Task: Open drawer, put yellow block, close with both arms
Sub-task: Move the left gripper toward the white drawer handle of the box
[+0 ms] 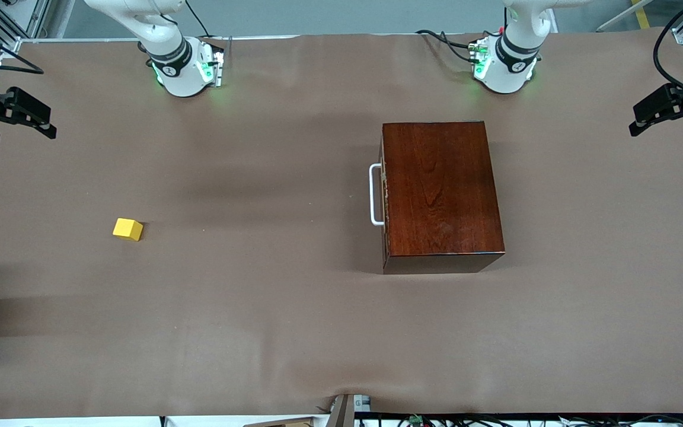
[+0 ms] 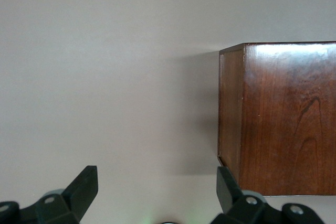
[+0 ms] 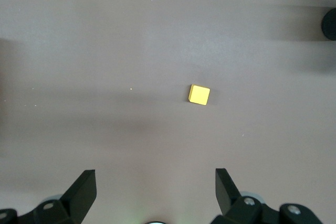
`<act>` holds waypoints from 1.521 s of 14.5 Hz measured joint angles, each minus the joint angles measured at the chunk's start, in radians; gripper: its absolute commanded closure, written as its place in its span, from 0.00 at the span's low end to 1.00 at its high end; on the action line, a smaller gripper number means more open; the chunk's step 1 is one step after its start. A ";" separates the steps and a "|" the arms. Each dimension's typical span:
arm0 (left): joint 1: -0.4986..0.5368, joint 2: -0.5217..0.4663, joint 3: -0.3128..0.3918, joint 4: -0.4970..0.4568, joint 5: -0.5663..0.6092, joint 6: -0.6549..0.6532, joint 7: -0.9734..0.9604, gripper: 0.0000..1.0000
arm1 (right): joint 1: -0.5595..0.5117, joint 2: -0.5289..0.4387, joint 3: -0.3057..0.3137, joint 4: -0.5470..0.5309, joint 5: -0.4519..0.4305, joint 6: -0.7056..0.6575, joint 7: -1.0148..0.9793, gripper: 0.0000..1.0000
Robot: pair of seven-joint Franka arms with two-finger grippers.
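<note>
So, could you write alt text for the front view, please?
A closed dark wooden drawer box with a white handle sits toward the left arm's end of a brown table; a yellow block lies toward the right arm's end. Both open grippers, left and right, wait at the edges.

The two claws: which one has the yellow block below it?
The right claw, open above the yellow block. The left claw, also open, has the wooden box below it.
</note>
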 measured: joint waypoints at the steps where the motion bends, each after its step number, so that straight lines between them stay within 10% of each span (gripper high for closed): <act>1: 0.000 0.002 0.000 0.001 0.000 0.000 0.000 0.00 | 0.000 0.000 0.000 0.000 0.000 0.000 0.000 0.00; 12: -0.007 0.016 -0.013 0.021 0.039 0.000 0.000 0.00 | 0.002 0.000 0.003 0.000 0.009 0.001 0.000 0.00; 22: -0.048 0.141 -0.256 0.022 0.038 0.010 -0.260 0.00 | -0.001 0.000 0.000 0.000 0.009 -0.004 0.000 0.00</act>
